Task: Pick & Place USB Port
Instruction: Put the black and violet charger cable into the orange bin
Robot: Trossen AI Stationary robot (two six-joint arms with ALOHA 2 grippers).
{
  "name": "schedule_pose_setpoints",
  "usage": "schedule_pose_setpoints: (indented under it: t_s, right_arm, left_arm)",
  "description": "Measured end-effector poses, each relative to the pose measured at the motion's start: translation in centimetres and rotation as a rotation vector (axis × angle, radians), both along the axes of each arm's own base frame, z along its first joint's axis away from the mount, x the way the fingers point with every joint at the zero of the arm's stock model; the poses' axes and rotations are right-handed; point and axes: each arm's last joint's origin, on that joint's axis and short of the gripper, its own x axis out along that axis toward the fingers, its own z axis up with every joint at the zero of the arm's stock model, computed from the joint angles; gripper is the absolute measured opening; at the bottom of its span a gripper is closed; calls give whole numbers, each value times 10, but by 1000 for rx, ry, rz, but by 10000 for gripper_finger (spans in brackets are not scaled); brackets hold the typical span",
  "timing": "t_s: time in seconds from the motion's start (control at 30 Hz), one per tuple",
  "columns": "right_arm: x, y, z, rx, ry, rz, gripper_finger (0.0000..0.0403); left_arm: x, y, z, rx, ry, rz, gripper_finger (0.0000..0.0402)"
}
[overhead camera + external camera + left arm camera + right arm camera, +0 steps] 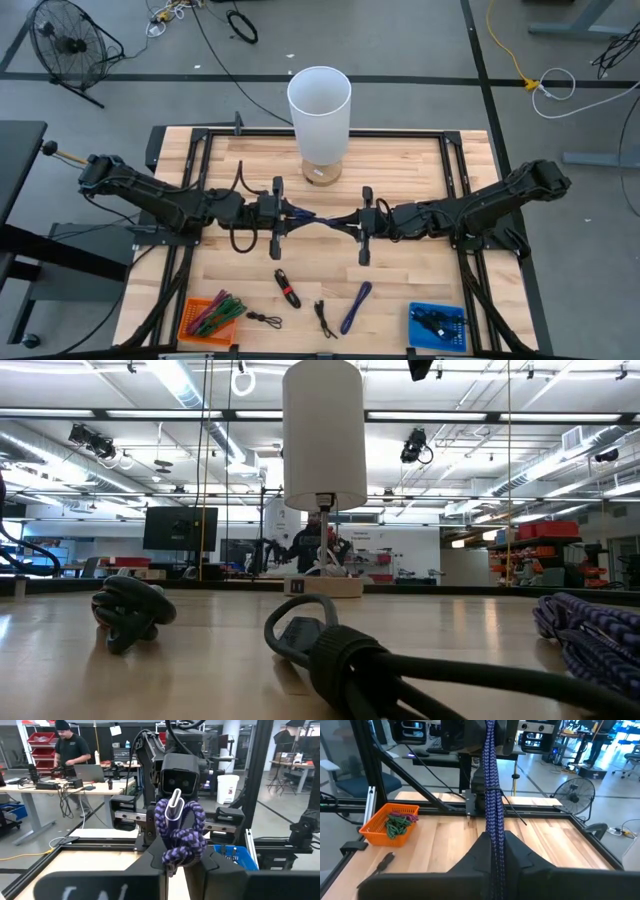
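Purple cable sits bunched in the left hand, which pinches it tight. Its other end is squeezed in the right hand, so it hangs between both hands above the wooden counter. If they pull apart too hard, it may slip out. A white lamp stands behind, and a big workshop lies beyond.

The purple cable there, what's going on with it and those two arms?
Both arms meet over the middle of the table, sharing a purple braided cable. The left gripper is clamped on a coiled end, its silver USB plug sticking up. The right gripper is clamped on the other end. An orange basket and blue bin sit along the near edge.
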Motion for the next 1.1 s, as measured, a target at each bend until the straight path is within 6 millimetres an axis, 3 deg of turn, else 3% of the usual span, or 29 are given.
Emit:
schedule_pose_setpoints:
  t_s: [0.3, 0.47, 0.63, 0.83, 1.1]
  right_arm:
    - [0, 0, -1, -25, 17, -3, 101]
    - [-1, 0, -4, -30, 41, -3, 127]
    - [-2, -1, -7, -44, 76, -17, 129]
    - [-2, -2, -9, -55, 91, -39, 118]
    - [-2, -2, -8, -59, 89, -58, 107]
  left_arm:
    - [0, -2, -13, 0, 122, 14, 32]
    - [-5, -9, -22, -17, 213, 25, 32]
    - [-20, -26, -33, -103, 362, -23, 32]
    - [-54, -56, -48, -339, 618, -123, 32]
    - [-89, -90, -26, -559, 775, -272, 32]
